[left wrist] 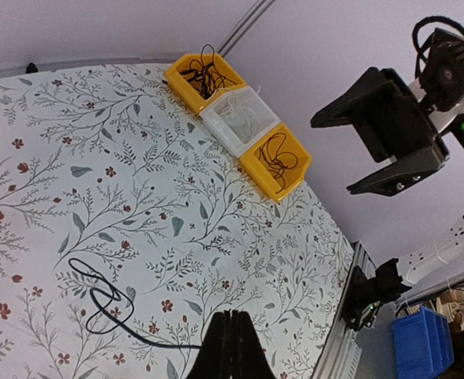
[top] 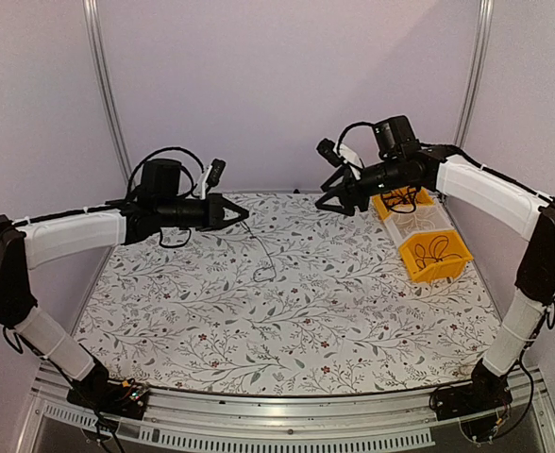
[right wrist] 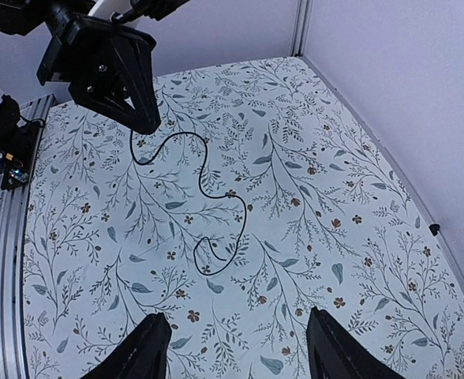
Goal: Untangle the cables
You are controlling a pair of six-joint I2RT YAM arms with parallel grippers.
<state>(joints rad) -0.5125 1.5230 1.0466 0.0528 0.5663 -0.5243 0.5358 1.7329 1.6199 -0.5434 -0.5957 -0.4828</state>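
left arm (top: 70, 236): rises from its base at the near left corner to an elbow at the left edge; forearm runs about level toward the table's middle
left gripper (top: 238, 213): raised off the table; points right and slightly down; fingers (left wrist: 228, 347) pressed together, no gap seen; end of a cable (right wrist: 208, 181) pinched at the tips
right arm (top: 490, 189): rises from the near right corner to an elbow at the right edge; forearm reaches left, higher than the left one
right gripper (top: 323, 196): in the air, facing the left gripper; well apart from it; fingers (right wrist: 149, 347) spread wide, nothing between them
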